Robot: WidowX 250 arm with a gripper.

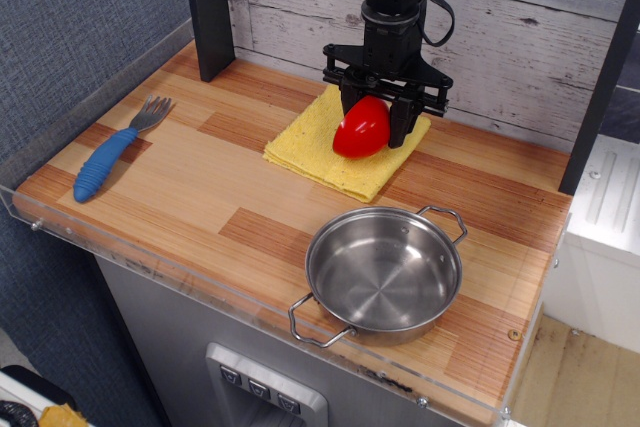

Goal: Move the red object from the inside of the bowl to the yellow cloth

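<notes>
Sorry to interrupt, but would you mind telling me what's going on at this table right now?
The gripper is shut on the red object and holds it low over the yellow cloth, at or just above the fabric. The bowl near the front edge is empty. A blue-handled fork lies untouched at the left.
</notes>
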